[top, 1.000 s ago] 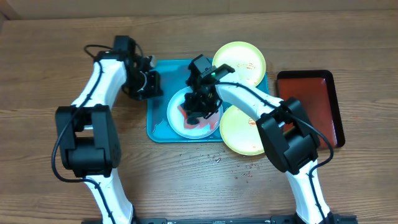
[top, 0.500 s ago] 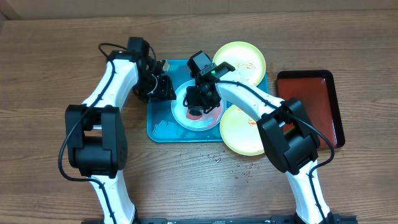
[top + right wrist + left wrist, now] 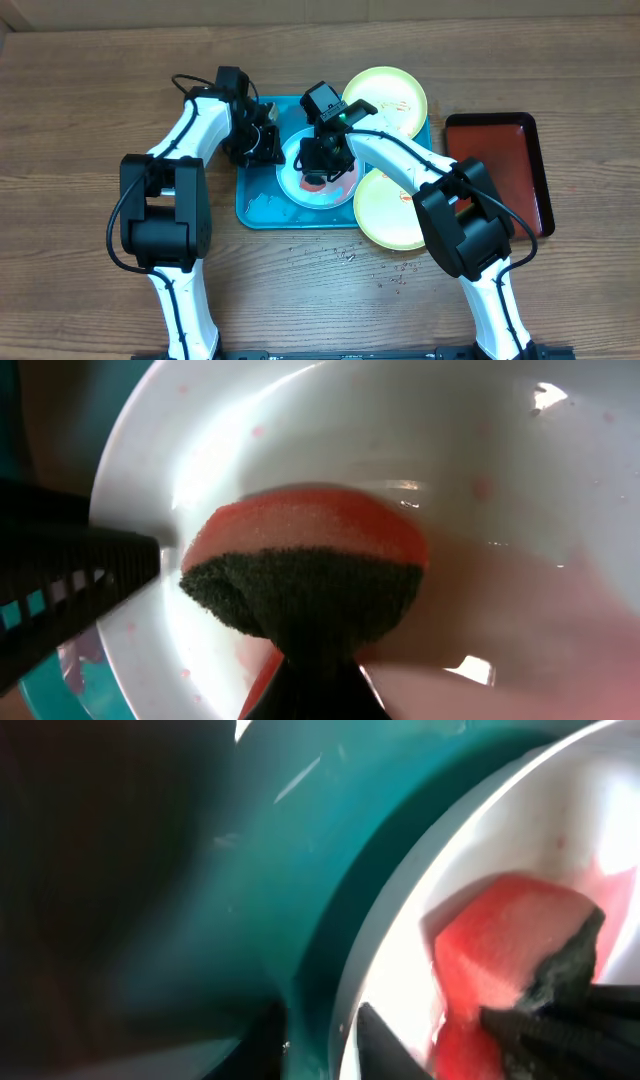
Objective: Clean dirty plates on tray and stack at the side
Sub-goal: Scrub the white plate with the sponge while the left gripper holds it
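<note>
The pale blue-white plate (image 3: 305, 188) lies on the turquoise tray (image 3: 255, 200). My right gripper (image 3: 325, 160) is shut on a red sponge with a dark scrub face (image 3: 300, 560), pressed onto the plate's pink-smeared inside (image 3: 400, 430). At the plate's left edge my left gripper (image 3: 272, 148) has one finger outside the rim and one inside (image 3: 385, 1045), closing on the rim (image 3: 350, 970). One yellow-green plate (image 3: 385, 100) sits at the tray's far right corner. A second yellow-green plate (image 3: 385, 215) hangs over the near right corner.
A dark red tray with a black rim (image 3: 500, 170) lies on the table at the right. Small drops and crumbs (image 3: 345, 255) speckle the wood in front of the turquoise tray. The right arm's link crosses over the near yellow-green plate.
My left gripper has moved right from beside the tray to the plate's left rim, opening and then closing there. The plate and the sponge shifted slightly away from the front edge.
</note>
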Controlling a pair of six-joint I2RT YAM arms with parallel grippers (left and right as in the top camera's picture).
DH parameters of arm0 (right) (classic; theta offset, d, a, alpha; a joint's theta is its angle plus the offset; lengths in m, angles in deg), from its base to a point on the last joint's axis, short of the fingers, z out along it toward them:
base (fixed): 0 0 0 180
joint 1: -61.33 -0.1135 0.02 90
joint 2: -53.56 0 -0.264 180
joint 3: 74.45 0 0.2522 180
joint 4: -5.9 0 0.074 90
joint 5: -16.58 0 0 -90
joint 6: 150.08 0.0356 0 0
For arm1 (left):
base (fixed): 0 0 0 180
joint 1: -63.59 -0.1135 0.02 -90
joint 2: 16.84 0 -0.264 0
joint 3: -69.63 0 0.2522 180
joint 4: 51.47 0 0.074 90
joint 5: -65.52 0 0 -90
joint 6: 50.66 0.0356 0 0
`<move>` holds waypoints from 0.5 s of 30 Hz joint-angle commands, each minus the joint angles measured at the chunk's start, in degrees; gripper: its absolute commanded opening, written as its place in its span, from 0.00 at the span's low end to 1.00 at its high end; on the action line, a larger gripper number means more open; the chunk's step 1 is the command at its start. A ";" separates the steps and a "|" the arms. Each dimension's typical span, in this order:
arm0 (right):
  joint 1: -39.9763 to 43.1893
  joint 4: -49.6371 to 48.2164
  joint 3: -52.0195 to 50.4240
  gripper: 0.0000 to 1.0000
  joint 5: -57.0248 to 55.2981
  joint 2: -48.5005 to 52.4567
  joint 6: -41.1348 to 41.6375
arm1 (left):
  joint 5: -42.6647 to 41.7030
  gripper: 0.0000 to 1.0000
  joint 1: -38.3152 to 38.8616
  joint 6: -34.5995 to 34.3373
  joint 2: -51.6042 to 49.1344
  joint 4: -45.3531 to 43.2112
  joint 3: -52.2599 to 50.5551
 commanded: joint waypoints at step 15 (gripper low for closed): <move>0.61 5.57 5.57 0.04 -1.57 1.25 0.28 | 15.19 0.04 -4.70 -6.60 -0.50 -0.46 0.07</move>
